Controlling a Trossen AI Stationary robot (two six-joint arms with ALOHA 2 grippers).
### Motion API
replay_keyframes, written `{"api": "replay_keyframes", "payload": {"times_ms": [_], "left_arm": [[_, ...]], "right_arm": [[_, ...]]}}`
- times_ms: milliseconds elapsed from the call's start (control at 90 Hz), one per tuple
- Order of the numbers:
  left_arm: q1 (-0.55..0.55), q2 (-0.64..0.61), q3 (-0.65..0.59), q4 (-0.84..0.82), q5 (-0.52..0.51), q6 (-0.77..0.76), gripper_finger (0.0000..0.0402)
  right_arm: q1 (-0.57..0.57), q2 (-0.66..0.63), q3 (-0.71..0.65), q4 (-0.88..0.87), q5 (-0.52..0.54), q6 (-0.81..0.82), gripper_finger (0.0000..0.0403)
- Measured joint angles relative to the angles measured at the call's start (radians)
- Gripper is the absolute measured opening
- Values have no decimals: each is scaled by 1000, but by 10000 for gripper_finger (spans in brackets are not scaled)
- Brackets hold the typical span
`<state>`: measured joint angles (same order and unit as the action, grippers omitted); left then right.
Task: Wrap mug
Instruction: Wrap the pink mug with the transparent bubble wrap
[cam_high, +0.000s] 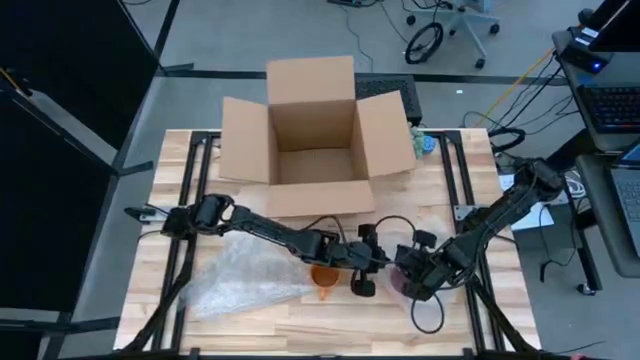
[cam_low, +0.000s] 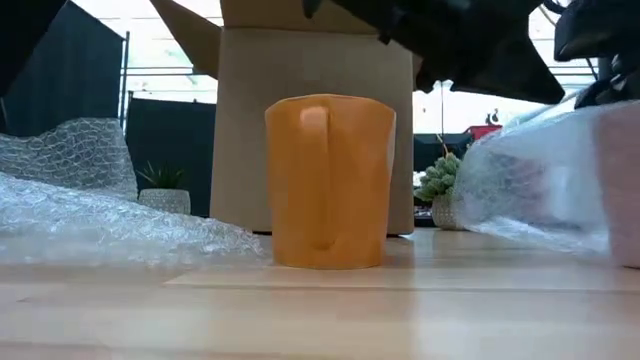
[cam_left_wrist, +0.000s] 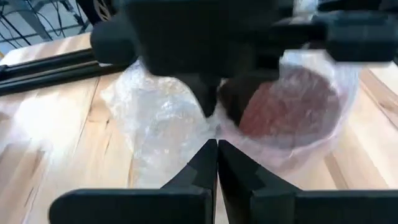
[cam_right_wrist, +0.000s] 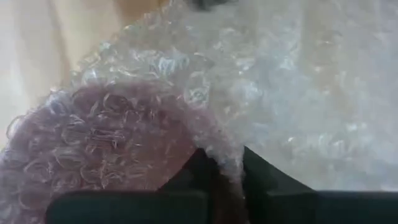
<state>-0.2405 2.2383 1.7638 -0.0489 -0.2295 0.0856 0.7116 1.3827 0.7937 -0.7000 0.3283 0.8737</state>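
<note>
Right end effector (cam_high: 412, 272) pinching bubble wrap (cam_right_wrist: 205, 93) around a reddish mug (cam_left_wrist: 283, 112) near the desk's (cam_high: 480, 330) front edge, left end effector (cam_left_wrist: 217, 149) closed empty just beside it, orange mug (cam_low: 330, 180) upright, handle facing front edge.

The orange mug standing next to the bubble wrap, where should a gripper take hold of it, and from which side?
Probably by the rim, coming straight down. The orange mug stands upright with its mouth open upward, so one finger can go inside the wall and one outside. Its handle faces the table's front edge and bubble wrap lies close on one side, so a top approach looks clearest.
</note>
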Motion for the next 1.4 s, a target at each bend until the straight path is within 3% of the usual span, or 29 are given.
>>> {"api": "replay_keyframes", "payload": {"times_ms": [178,311,756,1022,1400], "left_arm": [[-15,-5,-1,-2,-1,0,0],[-19,-9,-1,0,0,3,0],[-15,9,-1,29,74,-2,0],[-12,86,-1,156,202,-34,0],[4,108,3,160,218,-28,0]], "right_arm": [[-8,2,-1,82,-7,-250,19],[-27,3,-3,80,-8,-208,31],[-32,4,-3,98,11,-204,136],[-45,3,-3,102,10,-205,144],[-58,-17,53,48,-51,-201,146]]}}
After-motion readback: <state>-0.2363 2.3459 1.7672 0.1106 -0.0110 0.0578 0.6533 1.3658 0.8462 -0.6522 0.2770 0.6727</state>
